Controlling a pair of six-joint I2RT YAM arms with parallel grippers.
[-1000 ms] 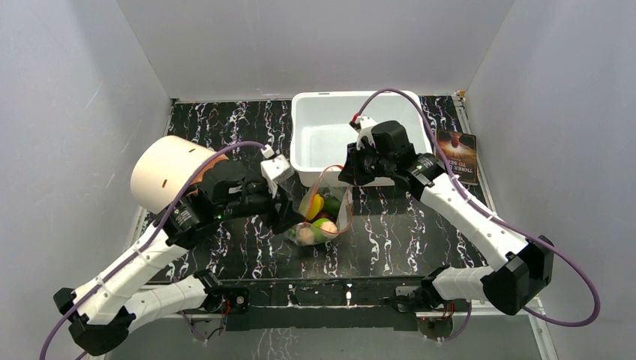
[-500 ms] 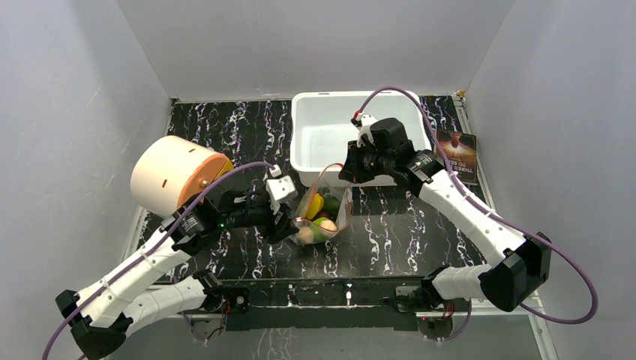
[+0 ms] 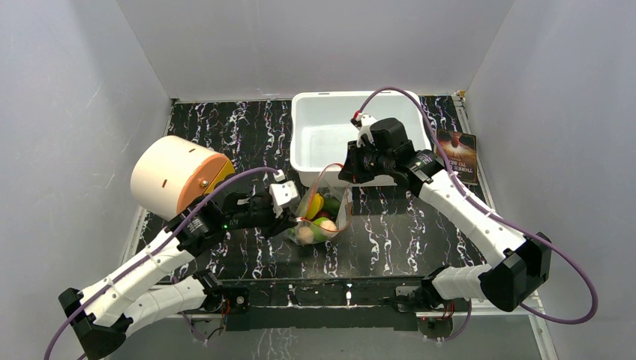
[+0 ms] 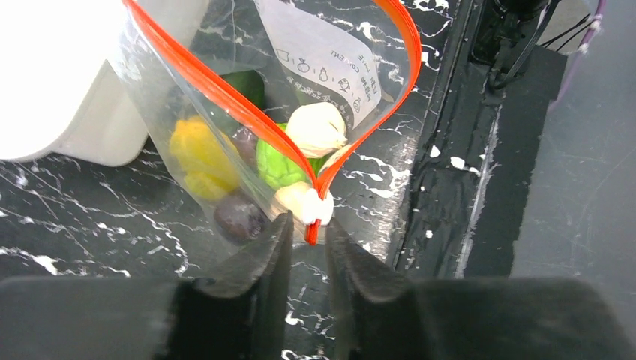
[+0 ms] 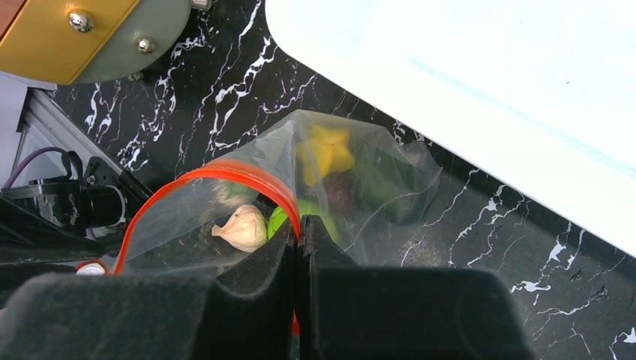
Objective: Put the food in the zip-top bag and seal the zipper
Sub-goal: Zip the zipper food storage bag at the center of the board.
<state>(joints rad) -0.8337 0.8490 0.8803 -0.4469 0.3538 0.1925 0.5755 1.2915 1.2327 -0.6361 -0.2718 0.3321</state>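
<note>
Black fingers of the right gripper [image 5: 298, 225] are pressed together on the red-orange zipper [image 5: 225, 171], pinching one side of the mouth of the single clear zip-top bag [image 5: 375, 172]. The left gripper [image 4: 309, 225] straddles the zipper's near corner with its two fingers a little apart; whether they pinch it cannot be told. The bag's mouth gapes open in a loop between the two grippers. Seven pieces of food lie inside: one yellow star fruit [image 4: 196, 154], one bright green lime [image 4: 277, 161], two beige garlic bulbs [image 4: 319, 127], two dark purple fruits [image 4: 238, 216] and one dark green avocado [image 4: 244, 86]. The bag rests on the black marbled table [image 3: 390, 232], just in front of one white tub [image 3: 304, 135]. One cream cylinder [image 3: 166, 176] lies to the left, and one booklet [image 3: 457, 156] lies at the right edge.
</note>
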